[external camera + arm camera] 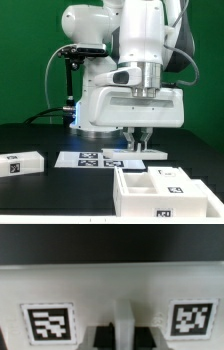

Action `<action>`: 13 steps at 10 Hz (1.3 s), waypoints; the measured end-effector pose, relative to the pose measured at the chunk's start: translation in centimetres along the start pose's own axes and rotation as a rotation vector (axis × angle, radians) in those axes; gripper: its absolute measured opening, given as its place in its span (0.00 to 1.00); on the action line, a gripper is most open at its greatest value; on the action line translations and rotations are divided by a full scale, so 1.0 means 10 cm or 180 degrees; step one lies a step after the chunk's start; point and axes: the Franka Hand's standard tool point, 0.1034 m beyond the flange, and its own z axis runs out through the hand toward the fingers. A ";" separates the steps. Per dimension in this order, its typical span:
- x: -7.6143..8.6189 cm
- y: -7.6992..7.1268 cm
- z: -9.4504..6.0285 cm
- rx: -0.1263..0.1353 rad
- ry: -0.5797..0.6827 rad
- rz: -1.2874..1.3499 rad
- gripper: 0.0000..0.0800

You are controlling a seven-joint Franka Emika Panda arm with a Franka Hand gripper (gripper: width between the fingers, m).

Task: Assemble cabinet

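My gripper (140, 137) is down at the back of the table, over a flat white cabinet panel (146, 153). In the wrist view this panel (110, 286) fills the lower two-thirds of the picture, with one tag at each side. A narrow white rib (126, 325) on it runs between my dark fingers (104, 338), which are closed against it. The open white cabinet box (150, 190) with tags stands at the front, toward the exterior view's right. A small white tagged part (22, 163) lies at the exterior view's left.
The marker board (85, 159) lies flat between the small part and the panel. The white robot base (100, 105) stands behind it, with black cables at its left. The tabletop is black and the back wall is green.
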 end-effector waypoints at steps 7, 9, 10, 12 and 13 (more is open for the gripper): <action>0.01 -0.10 0.04 -0.0038 -0.0063 -0.2216 0.08; 0.00 -0.09 0.05 -0.0045 -0.0077 -0.2590 0.08; -0.01 -0.08 0.05 -0.0030 -0.0112 -0.2815 0.08; -0.03 0.07 0.04 0.0132 -0.0297 -0.3503 0.08; -0.03 0.12 0.01 0.0142 -0.0269 -0.3819 0.08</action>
